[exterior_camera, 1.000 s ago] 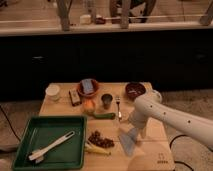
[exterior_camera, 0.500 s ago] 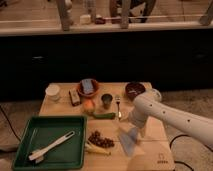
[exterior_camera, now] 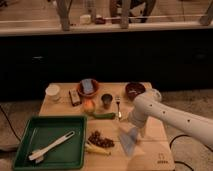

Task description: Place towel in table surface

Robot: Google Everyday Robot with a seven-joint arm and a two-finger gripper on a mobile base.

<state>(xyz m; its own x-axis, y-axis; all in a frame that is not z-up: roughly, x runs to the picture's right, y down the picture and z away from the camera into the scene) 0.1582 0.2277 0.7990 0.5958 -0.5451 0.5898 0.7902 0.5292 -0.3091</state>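
Tool: at the end of the white arm that reaches in from the right, low over the right half of the bench; its jaws are apart. Towel: pale blue, immediately below the tool, right of the grapes. Its long axis runs from the tool toward the bench's near edge, narrower end nearest that edge.

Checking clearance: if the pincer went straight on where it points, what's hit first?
Likely the towel, just below the pincer, near the marked corner of the table surface. Depth is unclear.
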